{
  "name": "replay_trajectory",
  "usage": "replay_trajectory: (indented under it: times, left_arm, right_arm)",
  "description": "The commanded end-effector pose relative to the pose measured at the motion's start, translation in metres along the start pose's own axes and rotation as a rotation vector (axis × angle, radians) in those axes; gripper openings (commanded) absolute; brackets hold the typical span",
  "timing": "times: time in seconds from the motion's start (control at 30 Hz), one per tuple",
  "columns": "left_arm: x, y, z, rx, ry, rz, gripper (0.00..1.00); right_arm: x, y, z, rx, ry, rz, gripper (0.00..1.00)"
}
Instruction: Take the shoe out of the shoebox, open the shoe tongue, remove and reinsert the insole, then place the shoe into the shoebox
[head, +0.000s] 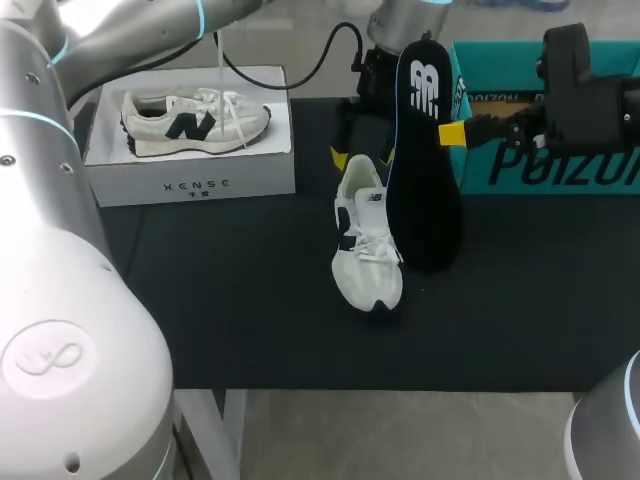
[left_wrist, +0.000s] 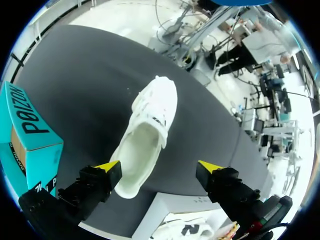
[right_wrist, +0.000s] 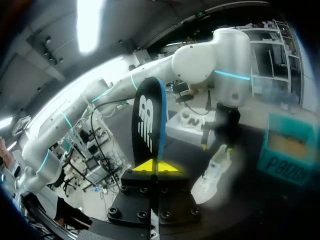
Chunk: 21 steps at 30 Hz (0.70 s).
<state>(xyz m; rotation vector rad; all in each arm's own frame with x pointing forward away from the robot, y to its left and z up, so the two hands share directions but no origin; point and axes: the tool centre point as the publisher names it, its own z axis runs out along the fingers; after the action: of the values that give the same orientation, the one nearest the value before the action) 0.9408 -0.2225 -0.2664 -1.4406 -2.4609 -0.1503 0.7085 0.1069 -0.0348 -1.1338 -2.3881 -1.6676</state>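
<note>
A white box (head: 190, 175) stands at the far left corner of the black table (head: 250, 320), its long side along the far edge. A pale sneaker (head: 195, 120) with a dark side logo lies on its top, toe toward the table's middle, laces loose.

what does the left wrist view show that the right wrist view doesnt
Only the left wrist view: a look down into the opening of the shoe, its heel end by the open left gripper. Only the right wrist view: the insole standing upright, pinched in the right gripper. Both: the white shoe on the black table and the teal shoebox.
</note>
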Motion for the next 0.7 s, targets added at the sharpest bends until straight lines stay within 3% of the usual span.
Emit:
replay_trajectory:
  times: [0.03, 0.57, 0.7]
  left_arm:
    - [0.0006, 0.0004, 0.0004, 0.0, -0.002, 0.001, 1.0]
    - [0.0006, 0.0004, 0.0004, 0.0, -0.002, 0.001, 1.0]
    - [0.0077, 0.0042, -0.0093, 0.126, -0.13, -0.031, 1.0]
  right_arm:
    - [-0.0002, 0.0002, 0.0028, 0.0, -0.002, 0.001, 0.0]
    - [-0.0002, 0.0002, 0.0028, 0.0, -0.002, 0.001, 0.0]
    - [-0.0002, 0.0002, 0.0028, 0.0, -0.002, 0.001, 0.0]
